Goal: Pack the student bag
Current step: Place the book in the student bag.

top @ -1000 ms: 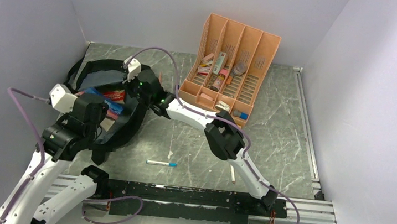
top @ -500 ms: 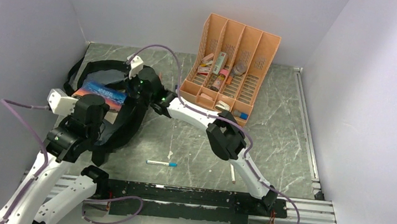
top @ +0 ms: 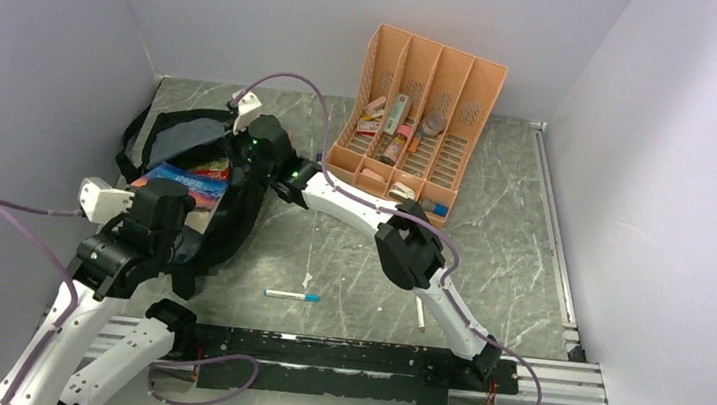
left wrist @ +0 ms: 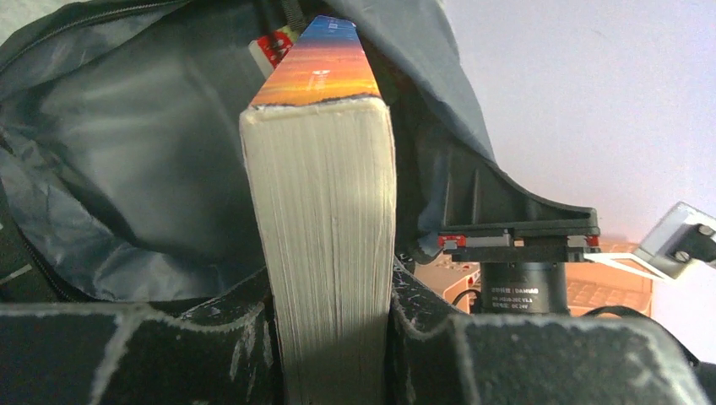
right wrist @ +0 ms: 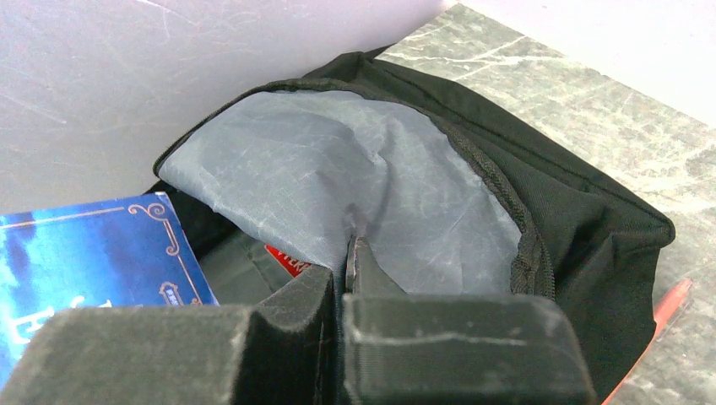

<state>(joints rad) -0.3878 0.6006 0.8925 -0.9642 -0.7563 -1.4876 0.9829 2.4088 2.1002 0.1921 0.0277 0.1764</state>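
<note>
The student bag [top: 236, 212] is big, soft and black. It lies on the bench to the left of the orange rack [top: 466, 93], a little nearer the arms than the rack, and not touching it. Its top is wide open, so the grey lining [right wrist: 338, 169] inside shows. The right hand [right wrist: 347, 246] pinches a fold of that lining and holds the flap up. A black strap [top: 130, 138] curls out on the side away from the rack. A thick book [top: 181, 177] pokes into the open top.

Wide mouth of the student bag [right wrist: 591, 228], roomy past the thick book [left wrist: 325, 211] (right tool [right wrist: 342, 291] alongside)
</note>
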